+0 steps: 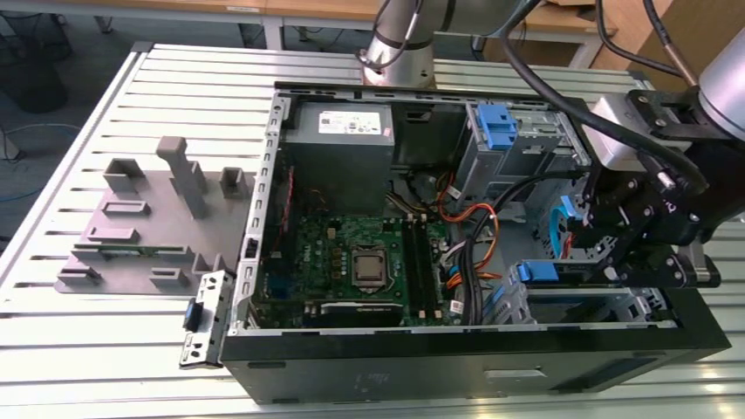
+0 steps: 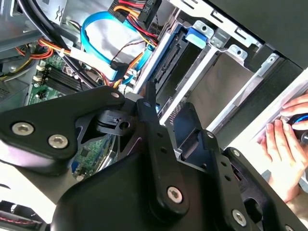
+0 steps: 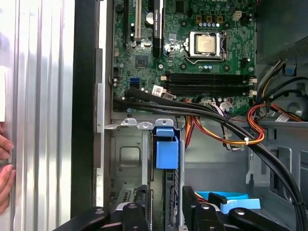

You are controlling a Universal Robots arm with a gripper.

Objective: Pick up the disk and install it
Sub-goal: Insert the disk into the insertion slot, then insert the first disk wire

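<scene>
1. Within the open black tower computer case (image 1: 466,367), at the corner on the exterior view's right, the flat silver disk with blue plastic side rails (image 1: 538,271) is seen standing on edge in a grey metal drive cage (image 1: 634,305).
2. The black gripper on the arm (image 1: 599,249) is held close over this cage. In the first wrist view the gripper (image 3: 166,209) is seen astride the disk (image 3: 167,149). Whether the disk is clamped or released cannot be told.
3. A green motherboard (image 1: 349,253) is mounted on the case floor beside the cage, and orange and black cables (image 3: 226,130) are draped between the two.
4. A grey plastic slotted tray (image 1: 140,227) is laid on the slatted aluminium table (image 1: 70,349), just beside the case on the exterior view's left.
5. A person's hand (image 2: 284,144) is seen on the table, outside the case.
</scene>
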